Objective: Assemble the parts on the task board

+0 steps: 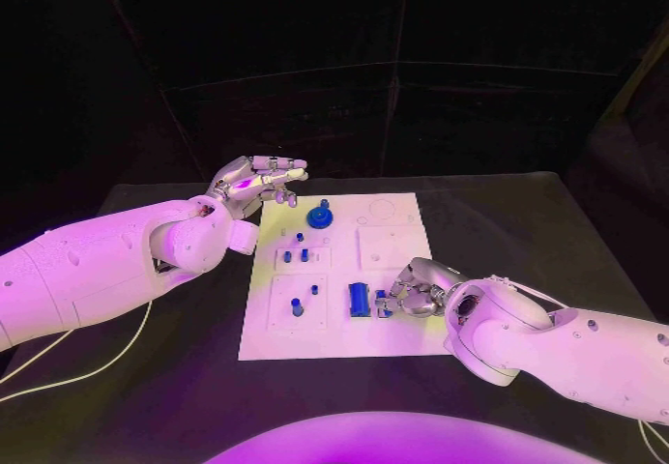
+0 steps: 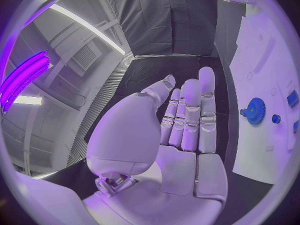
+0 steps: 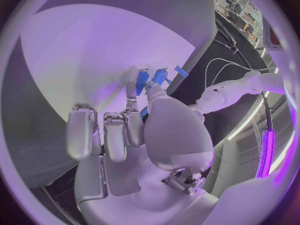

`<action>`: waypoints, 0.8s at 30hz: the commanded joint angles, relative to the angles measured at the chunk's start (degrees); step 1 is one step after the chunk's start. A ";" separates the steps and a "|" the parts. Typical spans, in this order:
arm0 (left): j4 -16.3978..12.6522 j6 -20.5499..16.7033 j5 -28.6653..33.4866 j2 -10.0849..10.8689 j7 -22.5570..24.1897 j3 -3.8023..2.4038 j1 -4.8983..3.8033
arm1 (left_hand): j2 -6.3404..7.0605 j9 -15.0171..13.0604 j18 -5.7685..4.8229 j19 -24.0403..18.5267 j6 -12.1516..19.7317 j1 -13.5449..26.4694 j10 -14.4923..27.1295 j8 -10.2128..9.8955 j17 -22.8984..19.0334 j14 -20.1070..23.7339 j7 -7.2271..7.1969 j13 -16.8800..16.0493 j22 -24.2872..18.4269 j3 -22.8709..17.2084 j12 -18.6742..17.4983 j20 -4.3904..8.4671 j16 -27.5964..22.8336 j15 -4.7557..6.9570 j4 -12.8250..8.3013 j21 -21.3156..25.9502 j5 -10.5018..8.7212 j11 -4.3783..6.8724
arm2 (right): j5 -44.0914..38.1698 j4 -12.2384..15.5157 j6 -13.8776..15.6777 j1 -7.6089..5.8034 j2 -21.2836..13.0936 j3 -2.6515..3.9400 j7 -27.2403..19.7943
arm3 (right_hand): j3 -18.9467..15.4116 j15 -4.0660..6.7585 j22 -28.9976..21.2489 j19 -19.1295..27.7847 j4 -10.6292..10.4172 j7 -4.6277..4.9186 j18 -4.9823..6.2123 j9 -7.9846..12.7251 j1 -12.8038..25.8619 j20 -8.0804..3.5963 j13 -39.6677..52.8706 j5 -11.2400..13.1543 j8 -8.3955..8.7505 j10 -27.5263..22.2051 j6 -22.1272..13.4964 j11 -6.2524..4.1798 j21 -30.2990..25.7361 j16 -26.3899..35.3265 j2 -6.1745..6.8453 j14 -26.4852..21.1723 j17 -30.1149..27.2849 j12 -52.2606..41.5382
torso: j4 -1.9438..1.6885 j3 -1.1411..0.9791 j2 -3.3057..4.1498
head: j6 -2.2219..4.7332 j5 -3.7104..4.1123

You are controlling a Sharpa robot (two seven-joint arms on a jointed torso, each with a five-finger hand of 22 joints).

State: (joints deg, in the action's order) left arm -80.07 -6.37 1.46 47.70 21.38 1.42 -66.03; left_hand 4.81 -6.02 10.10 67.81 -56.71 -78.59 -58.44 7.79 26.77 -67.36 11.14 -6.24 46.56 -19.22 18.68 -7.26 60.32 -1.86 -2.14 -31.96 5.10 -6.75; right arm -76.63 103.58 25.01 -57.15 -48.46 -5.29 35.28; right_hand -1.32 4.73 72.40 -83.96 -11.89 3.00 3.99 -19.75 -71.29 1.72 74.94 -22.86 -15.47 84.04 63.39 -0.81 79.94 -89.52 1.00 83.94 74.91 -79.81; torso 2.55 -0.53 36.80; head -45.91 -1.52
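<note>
Two white arms reach over the black table [image 1: 167, 387], one from each side of the white task board [image 1: 332, 333] that lies in the middle of it. No lettering can be read on the board or the parts.

On the near right part of the board rests the right hand [image 1: 416, 290], its fingers curled down at a blue block [image 1: 360, 299] and a smaller blue piece [image 1: 382, 304] just beside it. In the right wrist view the fingertips [image 3: 139, 87] touch blue parts [image 3: 160, 76] on the white plate, the other fingers bent and close together; whether a part is truly pinched I cannot tell.

Raised at the board's far left corner is the left hand [image 1: 259, 180], beside the plate and holding nothing. The left wrist view shows its fingers [image 2: 190, 116] straight and side by side, the thumb [image 2: 161, 87] set apart, with the palm bare.

Near that hand, a round blue gear [image 1: 321, 217] stands on the far part of the board; the left wrist view also shows its toothed edge. Several small blue pegs [image 1: 296, 253] stand in the recessed panels on the board's left half, and one more blue peg [image 1: 297, 307] sits in the nearest left panel.
</note>
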 commanded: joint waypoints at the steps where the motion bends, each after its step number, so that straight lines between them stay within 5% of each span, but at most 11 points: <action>1: -0.07 0.64 0.13 -0.04 0.19 -0.05 -0.11 | -0.49 0.07 0.33 -0.46 0.44 0.00 0.36 0.31 -0.05 0.37 -0.15 -0.04 -0.05 0.26 0.29 -0.10 0.22 0.10 0.00 0.37 0.20 0.01 | -1.00 -0.04 -0.61 -0.07 0.05 0.01 0.00 | -0.76 0.22 -0.29 -0.80 -0.97 0.13 -0.41 -0.19 1.31 -0.53 5.95 1.05 -0.07 0.33 0.34 -0.37 -0.03 -0.14 0.17 5.94 14.58 0.61 | -0.04 0.01 0.01 | 0.01 0.01; 12: -0.07 0.66 0.13 -0.04 0.14 -0.05 -0.11 | -0.49 0.07 0.33 -0.46 0.44 0.00 0.36 0.31 -0.05 0.37 -0.15 -0.04 -0.05 0.26 0.29 -0.10 0.22 0.10 0.00 0.37 0.20 0.01 | -2.12 -0.12 1.38 -0.07 -0.05 0.01 -0.02 | -6.34 0.04 -0.77 -0.59 -4.70 0.31 -0.31 -1.20 4.50 -0.38 5.90 14.75 0.11 0.19 -0.15 -0.17 -0.44 0.00 0.40 5.89 14.38 0.97 | -0.05 0.01 0.06 | 0.01 0.07; 18: -0.05 0.68 0.13 -0.04 0.11 -0.05 -0.11 | -0.49 0.07 0.33 -0.46 0.44 0.00 0.36 0.31 -0.05 0.37 -0.15 -0.04 -0.05 0.26 0.29 -0.10 0.22 0.10 0.00 0.37 0.20 0.01 | -2.28 0.67 1.34 -0.07 -0.71 0.01 -0.35 | -6.94 0.04 -0.76 -0.59 -4.48 0.29 -0.30 -1.40 4.19 -0.36 6.04 15.24 0.10 0.26 -0.19 -0.17 -0.45 -0.01 0.26 5.90 14.40 0.86 | -0.05 -0.03 0.06 | -0.01 0.11; 24: -0.04 0.68 0.13 -0.03 0.10 -0.05 -0.11 | -0.49 0.07 0.33 -0.46 0.44 0.00 0.36 0.31 -0.05 0.37 -0.15 -0.04 -0.05 0.26 0.29 -0.10 0.22 0.10 0.00 0.37 0.20 0.01 | -2.33 1.82 -0.21 -0.06 -1.92 0.00 -0.89 | -6.59 0.06 -0.69 -0.60 -1.71 0.35 -0.31 -1.84 -1.41 -0.38 6.21 13.47 0.10 0.30 -0.34 -0.17 -0.46 -0.03 -0.04 5.91 14.43 0.77 | -0.02 0.00 0.01 | 0.02 0.13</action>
State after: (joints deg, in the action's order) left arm -80.06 -6.34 1.46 47.70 21.32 1.42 -66.04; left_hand 4.81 -6.02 10.10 67.81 -56.71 -78.59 -58.44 7.79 26.78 -67.36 11.14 -6.25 46.57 -19.22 18.67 -7.26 60.32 -1.86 -2.14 -31.96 5.10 -6.76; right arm -78.40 104.95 25.50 -57.13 -50.13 -5.31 35.17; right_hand -7.97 4.72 71.67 -83.96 -13.94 3.22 3.99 -21.55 -71.99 1.73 74.94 -9.17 -15.47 84.03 63.16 -0.82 79.70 -89.52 1.01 83.94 74.90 -79.09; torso 2.49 -0.54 36.84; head -45.91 -1.38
